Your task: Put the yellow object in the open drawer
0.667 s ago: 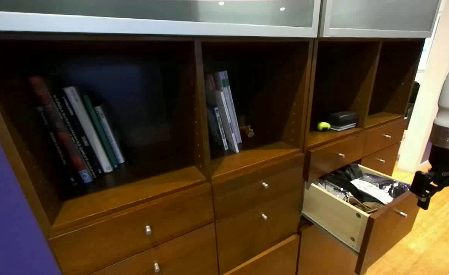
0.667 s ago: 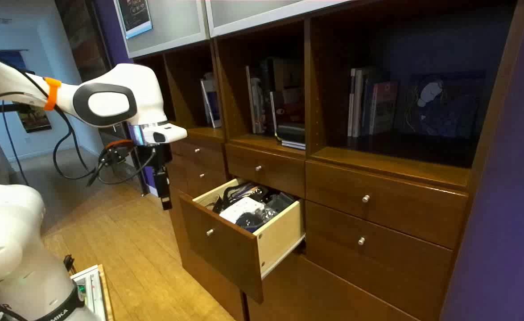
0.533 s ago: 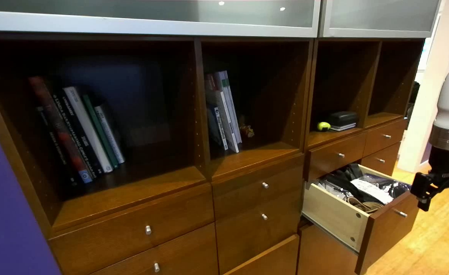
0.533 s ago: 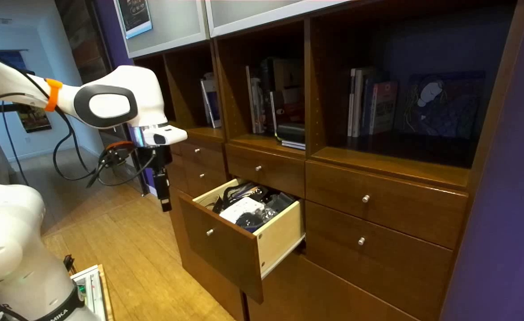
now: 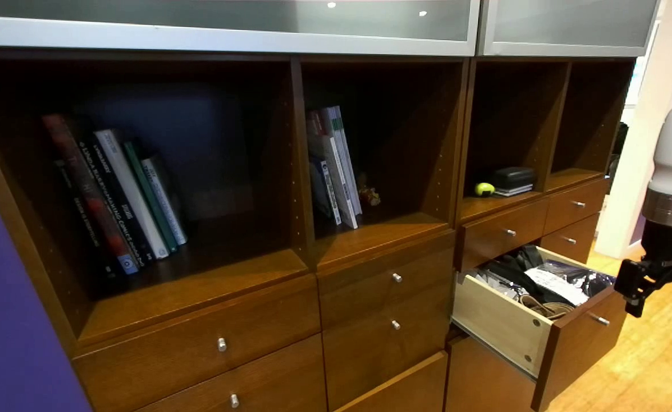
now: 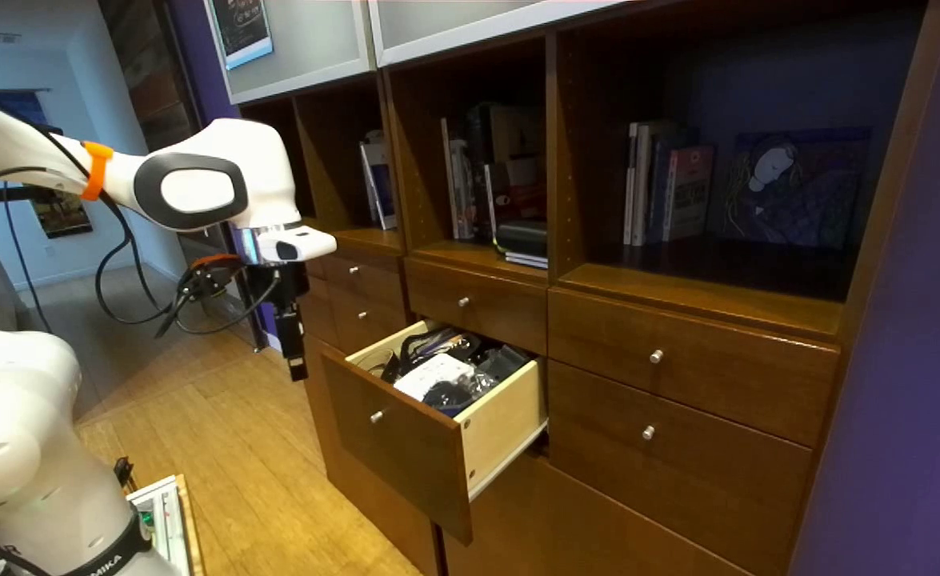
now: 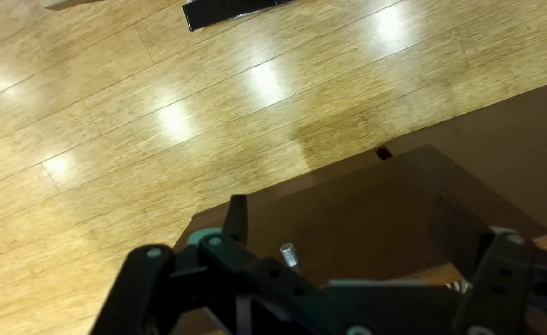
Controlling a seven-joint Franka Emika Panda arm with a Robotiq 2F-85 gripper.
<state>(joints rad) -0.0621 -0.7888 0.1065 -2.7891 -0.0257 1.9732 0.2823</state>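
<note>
The yellow object [image 5: 484, 189] is a small yellow-green roundish item. It sits on a shelf above the drawers, beside a black case [image 5: 513, 177]. It does not show in the exterior view with the whole arm, nor in the wrist view. The open drawer [image 5: 584, 343] has a reddish-brown front and pale side panels; it also shows in an exterior view [image 6: 406, 448] and the wrist view [image 7: 375, 200]. My gripper [image 5: 660, 301] is open and empty, pointing down just outside the drawer front. It also shows in an exterior view [image 6: 298, 368] and the wrist view [image 7: 341, 216].
Black items and a white packet [image 6: 435, 376] fill much of the drawer. A closed drawer [image 5: 504, 232] sits between the open one and the shelf. Vertical dividers [image 5: 462, 143] bound the shelf bays. Thin books [image 5: 514, 190] lie under the black case.
The arm and gripper have sunk very slightly. The yellow object and the drawer have not moved.
</note>
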